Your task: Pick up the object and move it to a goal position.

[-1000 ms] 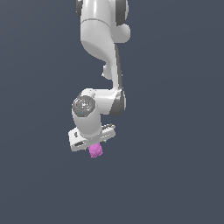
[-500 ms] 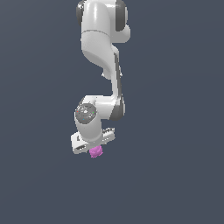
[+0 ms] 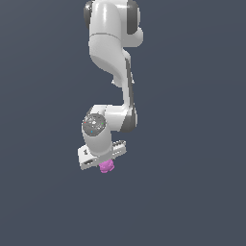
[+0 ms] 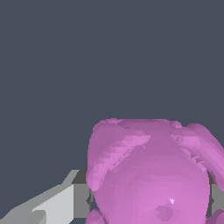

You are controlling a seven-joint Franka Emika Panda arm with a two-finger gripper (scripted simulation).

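One arm (image 3: 113, 57) on screen, reaching down from the top of the exterior view, and tucked under its gripper (image 3: 104, 163) sits the pink toy figure; the jaws look pinched on that figure, one grey finger (image 4: 65, 201) pressing its flank in the wrist view, the other barely showing at the far edge of the picture; the figure (image 4: 153, 175) fills that camera's lower half, knobs and all, so it sits right up between the fingers; no goal marker shows anywhere against the flat grey background (nor any table edge to place things by, so I cannot say whether the figure hangs clear of a surface); my read is that the carry has yet to begin, with the goal somewhere out of sight; now the risks: those bumps mean the pads may bear on a knob rather than a flat patch, and a quick swing or sudden stop could roll the figure out; loosening the grip early would drop it short; a hard squeeze could squirt it sideways.
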